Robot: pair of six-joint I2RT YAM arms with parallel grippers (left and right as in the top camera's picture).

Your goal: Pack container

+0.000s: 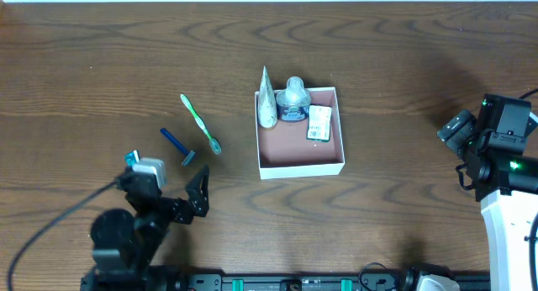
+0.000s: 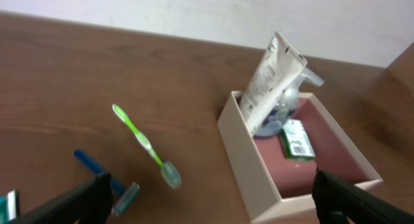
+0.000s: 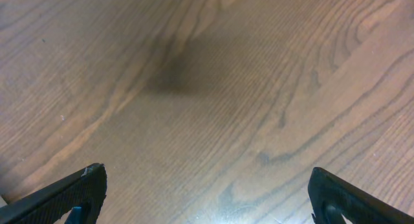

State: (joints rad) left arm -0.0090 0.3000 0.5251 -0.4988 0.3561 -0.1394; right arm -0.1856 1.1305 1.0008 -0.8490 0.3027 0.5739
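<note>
The container (image 1: pixel 300 165), a shallow white-walled box with a reddish-brown inside, sits mid-table; it also shows in the left wrist view (image 2: pixel 249 153). In it lean a white tube (image 1: pixel 266 99), a clear lidded item (image 1: pixel 293 100) and a green-and-white packet (image 1: pixel 319 123). A green toothbrush (image 1: pixel 199 123) and a blue razor (image 1: pixel 178 145) lie on the table left of the container. My left gripper (image 1: pixel 197 194) is open and empty near the front left, below the razor. My right gripper (image 1: pixel 458 131) is at the far right, open over bare wood in its wrist view (image 3: pixel 207 198).
A small blue-and-white item (image 1: pixel 133 158) lies beside my left arm. The white base of the right arm (image 1: pixel 513 232) stands at the right front corner. The table's far edge runs along the top.
</note>
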